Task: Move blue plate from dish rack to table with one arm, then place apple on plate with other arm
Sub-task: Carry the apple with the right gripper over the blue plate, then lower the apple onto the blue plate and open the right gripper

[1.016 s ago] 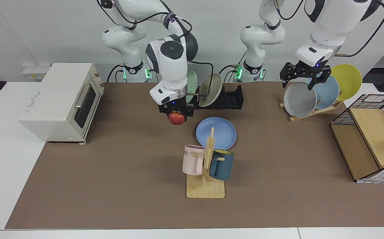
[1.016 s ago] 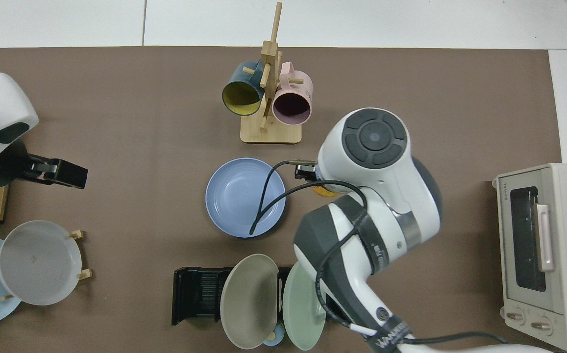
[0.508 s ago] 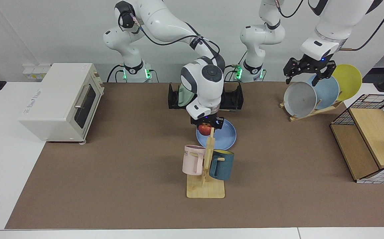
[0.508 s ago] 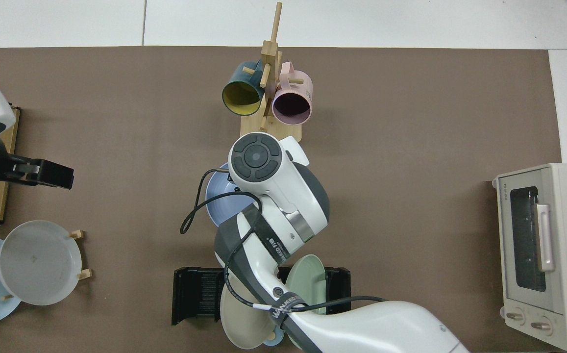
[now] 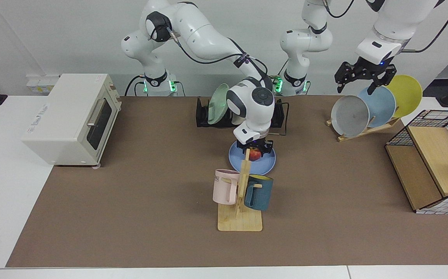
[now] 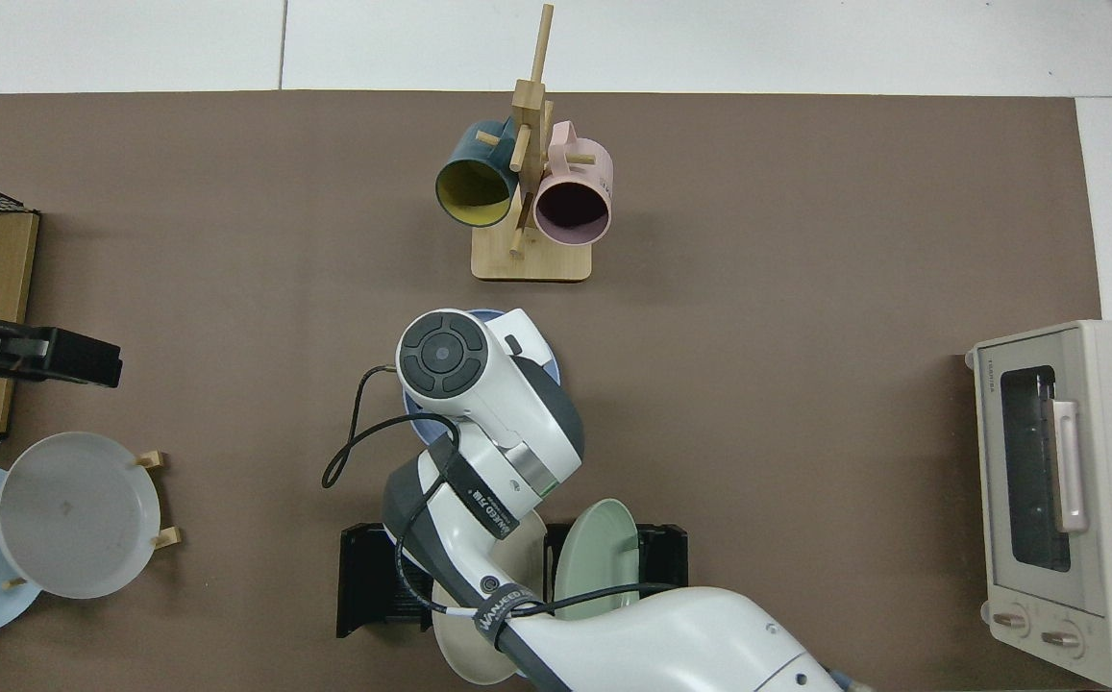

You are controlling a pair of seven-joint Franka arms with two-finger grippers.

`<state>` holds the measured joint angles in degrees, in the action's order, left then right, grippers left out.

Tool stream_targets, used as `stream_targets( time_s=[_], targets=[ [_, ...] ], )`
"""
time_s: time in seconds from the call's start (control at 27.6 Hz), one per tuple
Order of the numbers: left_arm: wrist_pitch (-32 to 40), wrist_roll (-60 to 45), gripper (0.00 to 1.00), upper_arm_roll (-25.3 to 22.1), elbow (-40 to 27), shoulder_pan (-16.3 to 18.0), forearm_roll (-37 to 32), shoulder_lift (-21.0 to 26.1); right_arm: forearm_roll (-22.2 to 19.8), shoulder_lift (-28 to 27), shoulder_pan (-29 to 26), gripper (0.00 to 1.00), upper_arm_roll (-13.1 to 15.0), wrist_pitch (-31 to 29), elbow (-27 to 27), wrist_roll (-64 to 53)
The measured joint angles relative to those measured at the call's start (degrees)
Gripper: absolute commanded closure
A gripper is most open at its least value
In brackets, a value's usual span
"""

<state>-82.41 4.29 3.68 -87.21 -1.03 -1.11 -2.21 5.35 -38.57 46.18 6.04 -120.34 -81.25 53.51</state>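
The periwinkle blue plate (image 5: 265,164) lies flat on the brown table (image 5: 131,201), just behind the mug stand. My right gripper (image 5: 255,152) hangs low over the plate's middle, opening around the red apple (image 5: 256,155); whether the apple touches the plate I cannot tell. In the top view the right arm hides the apple and most of the blue plate (image 6: 546,354). The black dish rack (image 5: 201,114) behind holds a green plate (image 5: 217,99) and a beige one. My left gripper (image 5: 354,86) waits open above the wooden plate rack, seen at the left edge as the left gripper (image 6: 85,356).
A mug stand (image 5: 240,217) with a pink and a teal mug stands right in front of the plate. A toaster oven (image 5: 69,116) sits at the view's left. The wooden plate rack (image 5: 378,126) holds grey, pale-blue and yellow plates. A wire basket (image 5: 440,116) is beside it.
My right arm has carried the apple from beside the plate to over its middle and lowered it. The left gripper has risen slightly above the wooden rack.
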Motion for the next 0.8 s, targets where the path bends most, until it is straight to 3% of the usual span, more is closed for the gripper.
stream_targets(
  time_s=[0.25, 0.47, 0.8],
  targets=[
    [1.17, -0.04, 0.00, -0.04, 0.00, 0.01, 0.00, -0.84, 0.18, 1.70, -0.42, 0.00, 1.21, 2.56, 1.83, 0.00],
    [1.19, -0.05, 0.00, -0.04, 0.00, 0.01, 0.00, -0.91, 0.15, 6.56, -1.54, 0.00, 3.21, 4.98, 2.59, -2.78],
    [1.20, -0.07, 0.00, -0.04, 0.00, 0.01, 0.00, -0.91, 0.11, 16.52, -10.71, 0.00, 4.38, 6.97, -1.00, -20.73]
  ],
)
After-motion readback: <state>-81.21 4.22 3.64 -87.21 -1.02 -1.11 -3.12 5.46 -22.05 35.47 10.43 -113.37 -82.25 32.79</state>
